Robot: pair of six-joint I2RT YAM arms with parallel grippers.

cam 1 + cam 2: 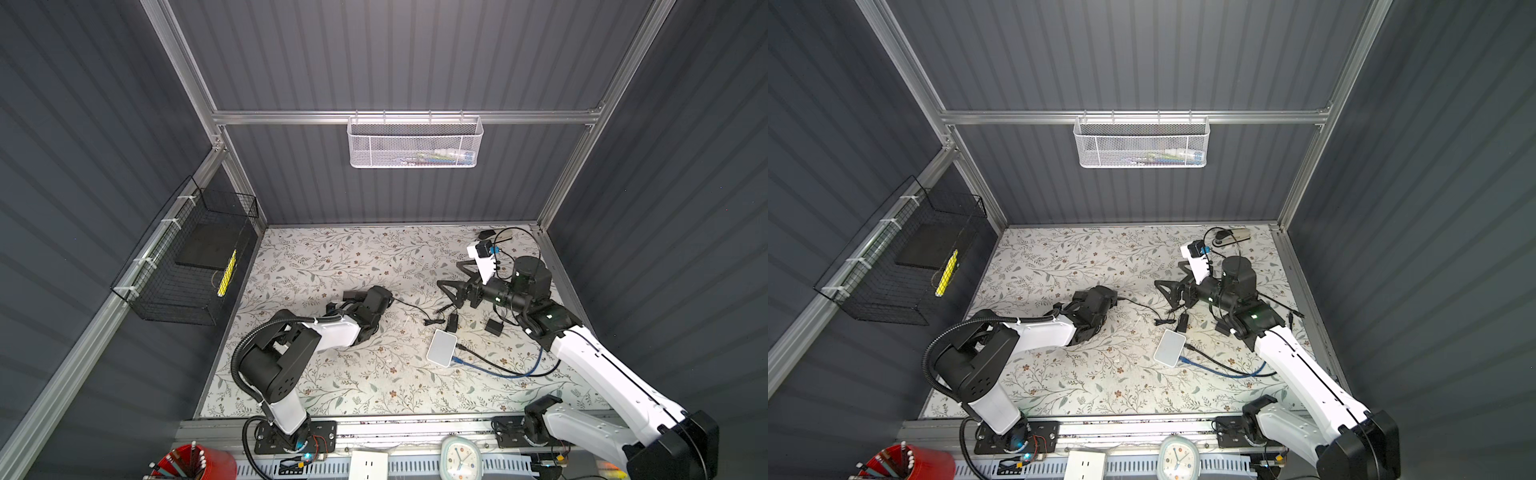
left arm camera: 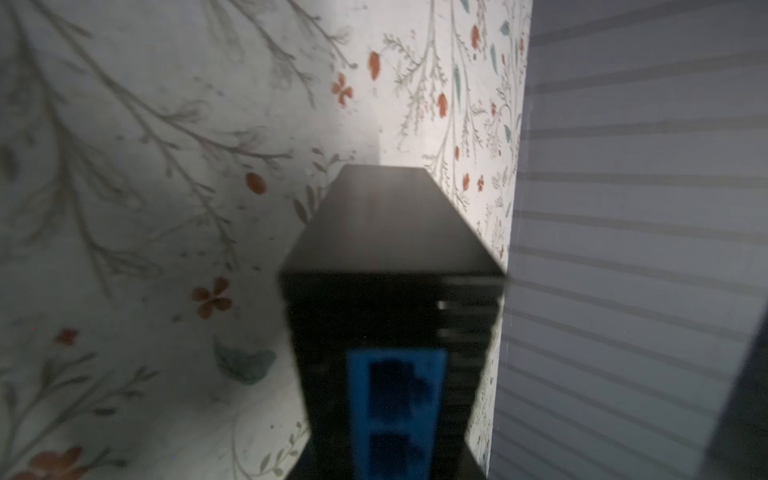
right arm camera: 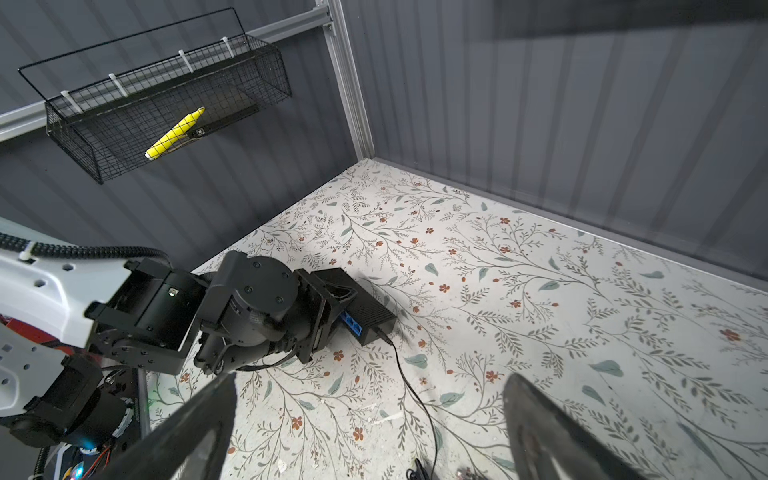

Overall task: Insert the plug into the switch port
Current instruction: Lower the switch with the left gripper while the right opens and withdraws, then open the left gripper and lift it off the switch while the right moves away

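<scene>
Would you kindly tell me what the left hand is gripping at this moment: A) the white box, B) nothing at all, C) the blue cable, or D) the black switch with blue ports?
D: in the right wrist view the left hand is closed around the black switch, whose blue ports are visible, while the white box lies apart from it.

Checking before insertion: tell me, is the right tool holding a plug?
No, the right tool stands wide open, with nothing gripped between its fingers.

Left hand (image 3: pixel 332 305) clamps black switch (image 3: pixel 368 311), cable (image 3: pixel 411 390) attached; right hand (image 3: pixel 370 399) spread wide above floral mat (image 3: pixel 540 291).
</scene>
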